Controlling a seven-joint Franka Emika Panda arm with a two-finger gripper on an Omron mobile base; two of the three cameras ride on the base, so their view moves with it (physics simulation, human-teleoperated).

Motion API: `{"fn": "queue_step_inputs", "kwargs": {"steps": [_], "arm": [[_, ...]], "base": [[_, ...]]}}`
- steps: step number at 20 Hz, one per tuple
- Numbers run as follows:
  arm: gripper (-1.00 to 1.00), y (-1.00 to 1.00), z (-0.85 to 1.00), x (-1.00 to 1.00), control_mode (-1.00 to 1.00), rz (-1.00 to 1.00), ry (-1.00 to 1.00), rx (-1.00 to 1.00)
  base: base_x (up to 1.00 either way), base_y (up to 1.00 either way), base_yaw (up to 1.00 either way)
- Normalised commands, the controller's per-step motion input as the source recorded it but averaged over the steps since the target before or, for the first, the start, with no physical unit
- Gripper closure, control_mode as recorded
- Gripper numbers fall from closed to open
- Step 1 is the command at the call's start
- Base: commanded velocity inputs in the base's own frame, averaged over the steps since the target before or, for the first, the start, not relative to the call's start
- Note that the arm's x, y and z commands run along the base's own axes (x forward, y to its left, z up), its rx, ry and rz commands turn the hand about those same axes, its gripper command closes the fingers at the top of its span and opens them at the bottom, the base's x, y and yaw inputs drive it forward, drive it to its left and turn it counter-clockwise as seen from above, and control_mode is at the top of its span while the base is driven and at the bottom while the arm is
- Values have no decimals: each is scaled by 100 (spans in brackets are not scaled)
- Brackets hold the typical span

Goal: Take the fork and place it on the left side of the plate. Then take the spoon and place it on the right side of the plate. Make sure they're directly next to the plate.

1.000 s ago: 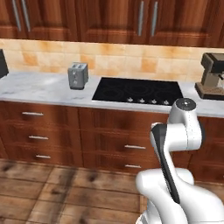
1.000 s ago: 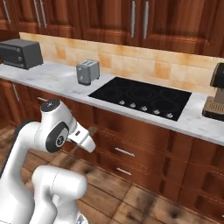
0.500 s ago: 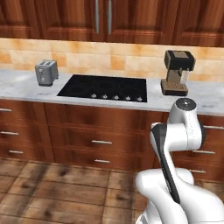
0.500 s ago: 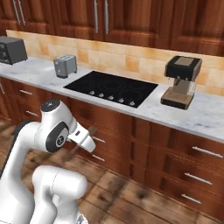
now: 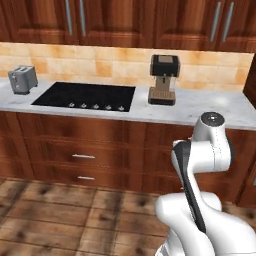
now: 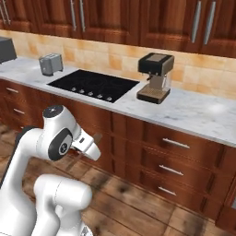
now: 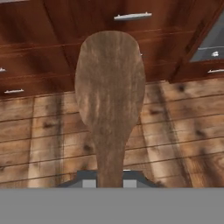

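Leftward across both base views, the kitchen has shifted as the base was driven. The spoon (image 7: 110, 100) is held in the nearly closed pincer (image 7: 109, 180); the fork step is presumably done, and placing remains.

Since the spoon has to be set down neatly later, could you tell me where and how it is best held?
By the straight handle, as the pincer does now: its fingertips are shut on the slim neck from both sides, so the wide oval bowl of the wooden spoon projects forward, free. The bowl is too broad for a secure pinch.
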Motion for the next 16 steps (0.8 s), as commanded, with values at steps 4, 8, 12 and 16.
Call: {"fn": "queue_step_inputs", "kwargs": {"steps": [4, 8, 12, 16], "arm": [[100, 0, 0, 0, 100, 0, 0, 0], [100, 0, 0, 0, 100, 0, 0, 0], [100, 0, 0, 0, 100, 0, 0, 0], [100, 0, 0, 0, 100, 0, 0, 0]], "base": [[-56, -73, 1], [-57, -73, 1], [-56, -71, 1], [-57, -68, 1]]}}
